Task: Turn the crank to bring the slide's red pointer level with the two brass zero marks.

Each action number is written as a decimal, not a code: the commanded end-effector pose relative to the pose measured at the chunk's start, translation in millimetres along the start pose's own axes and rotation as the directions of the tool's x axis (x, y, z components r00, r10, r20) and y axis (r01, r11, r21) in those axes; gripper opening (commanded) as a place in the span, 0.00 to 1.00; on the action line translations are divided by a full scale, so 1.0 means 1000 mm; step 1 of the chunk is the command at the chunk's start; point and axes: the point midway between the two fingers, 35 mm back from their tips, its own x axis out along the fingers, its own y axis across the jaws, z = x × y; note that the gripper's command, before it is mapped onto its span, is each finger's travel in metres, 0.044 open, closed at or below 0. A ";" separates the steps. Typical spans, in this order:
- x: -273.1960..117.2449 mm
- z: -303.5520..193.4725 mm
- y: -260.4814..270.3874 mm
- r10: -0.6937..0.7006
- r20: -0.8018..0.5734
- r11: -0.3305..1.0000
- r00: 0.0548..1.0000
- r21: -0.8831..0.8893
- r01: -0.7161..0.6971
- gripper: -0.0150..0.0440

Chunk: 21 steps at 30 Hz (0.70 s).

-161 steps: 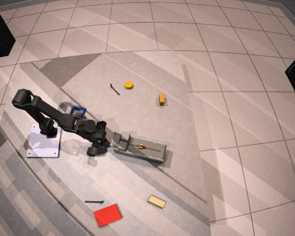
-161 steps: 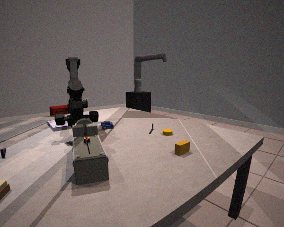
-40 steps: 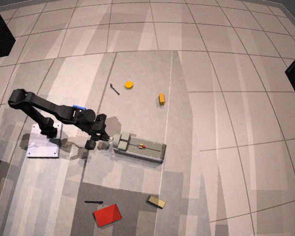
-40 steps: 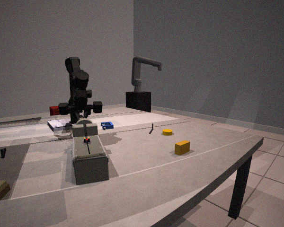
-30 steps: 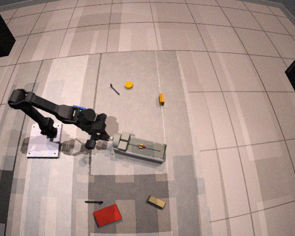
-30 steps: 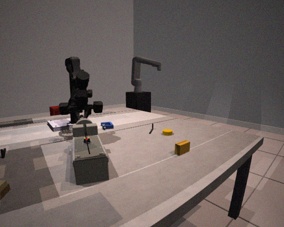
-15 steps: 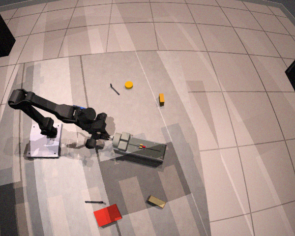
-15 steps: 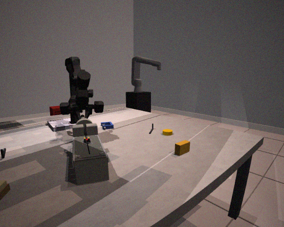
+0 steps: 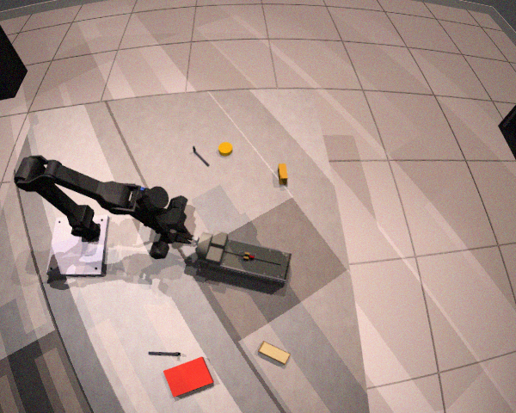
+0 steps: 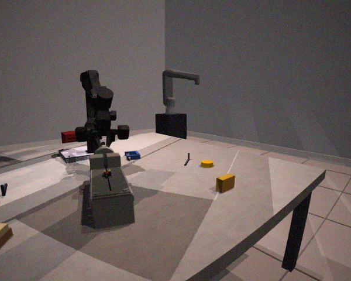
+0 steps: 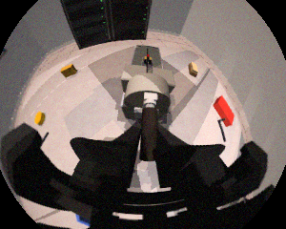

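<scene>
The grey-green machine [image 9: 267,268] [image 10: 112,210] [image 11: 145,85] lies on the table, its rounded crank drum [image 9: 203,245] facing the arm. My gripper [image 9: 193,241] [image 11: 146,122] is shut on the dark brown crank handle [image 11: 150,143], which runs between its fingers. The handle is mostly hidden by the fingers in the top and exterior views. The slide's red pointer [image 9: 251,256] [image 10: 107,173] [image 11: 148,56] sits in the slot on top. It is right beside the brass marks [image 9: 246,255], seemingly slightly toward the machine's far end. It is too small to tell whether they are exactly level.
An orange block [image 9: 282,174] [image 10: 225,183] and a yellow disc [image 9: 225,148] [image 10: 206,163] lie to one side. A red block [image 9: 187,377] [image 11: 224,111] and a tan block [image 9: 273,353] [image 11: 193,69] lie on the other. Two thin black pieces and a blue part [image 10: 132,155] also lie about.
</scene>
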 end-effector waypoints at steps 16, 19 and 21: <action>0.001 -0.002 0.013 0.026 0.000 1.000 1.000 -0.006 -0.026 0.25; 0.002 -0.002 0.014 0.026 0.000 1.000 1.000 -0.006 -0.026 0.25; 0.002 -0.002 0.015 0.026 0.000 1.000 1.000 -0.006 -0.026 0.25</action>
